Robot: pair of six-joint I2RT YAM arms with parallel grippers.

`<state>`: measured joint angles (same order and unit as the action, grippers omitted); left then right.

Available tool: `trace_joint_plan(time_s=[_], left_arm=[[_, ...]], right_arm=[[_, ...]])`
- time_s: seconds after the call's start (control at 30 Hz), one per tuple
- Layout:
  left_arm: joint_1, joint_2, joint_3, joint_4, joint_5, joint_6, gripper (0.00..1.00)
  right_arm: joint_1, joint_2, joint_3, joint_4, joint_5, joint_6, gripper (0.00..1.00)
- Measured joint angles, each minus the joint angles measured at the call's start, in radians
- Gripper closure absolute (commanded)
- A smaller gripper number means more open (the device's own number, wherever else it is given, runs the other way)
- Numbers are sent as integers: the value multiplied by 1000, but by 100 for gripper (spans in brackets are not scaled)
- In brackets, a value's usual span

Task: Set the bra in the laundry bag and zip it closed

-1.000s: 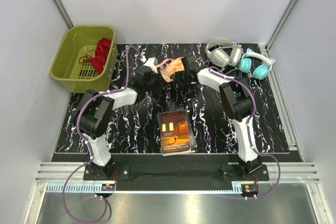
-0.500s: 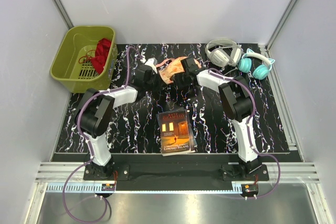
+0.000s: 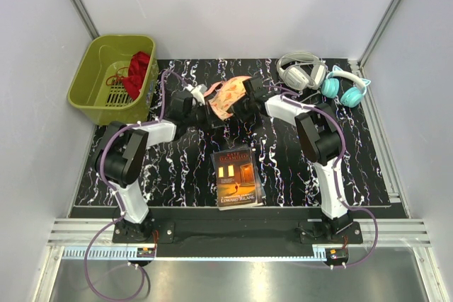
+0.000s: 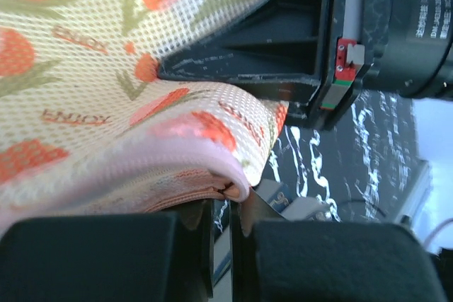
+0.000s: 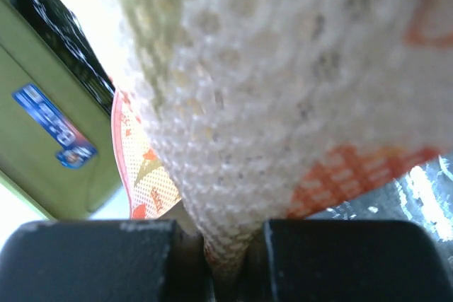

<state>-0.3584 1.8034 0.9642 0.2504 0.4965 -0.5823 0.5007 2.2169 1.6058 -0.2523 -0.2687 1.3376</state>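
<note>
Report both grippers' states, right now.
Left gripper: closed, pinching the pink edge of the laundry bag.
Right gripper: closed, pinching the laundry bag's mesh fabric.

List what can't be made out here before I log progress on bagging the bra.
- The bra: shape unclear; it lies bunched in the green basket.
- Zip state: too small from above; left wrist shows only pink edging.
- Right wrist: blurred mesh fills much of the frame.

Both arms stretched forward, wrists angled inward; left gripper (image 4: pixel 225 235) and right gripper (image 5: pixel 225 259) each clamped on laundry bag (image 3: pixel 228 95).
</note>
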Motion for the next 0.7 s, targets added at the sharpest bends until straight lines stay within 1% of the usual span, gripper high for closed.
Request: trace_joint_plan(time_s=[0.17, 0.37, 0.5, 0.57, 0.6, 0.7], left_arm=[[6, 0, -65, 76, 24, -56, 100], [18, 0, -73, 111, 46, -100, 100], [30, 3, -69, 117, 77, -124, 100], [44, 11, -63, 98, 94, -127, 100], [56, 19, -60, 85, 100, -131, 100], [86, 58, -40, 59, 118, -151, 100]], right_arm=[[-6, 0, -39, 56, -40, -67, 100], [-19, 1, -45, 95, -85, -114, 100], [-26, 10, -30, 106, -122, -164, 58], [-42, 11, -29, 111, -128, -174, 48], [-61, 11, -33, 115, -134, -174, 41], [-134, 10, -71, 154, -146, -150, 34]])
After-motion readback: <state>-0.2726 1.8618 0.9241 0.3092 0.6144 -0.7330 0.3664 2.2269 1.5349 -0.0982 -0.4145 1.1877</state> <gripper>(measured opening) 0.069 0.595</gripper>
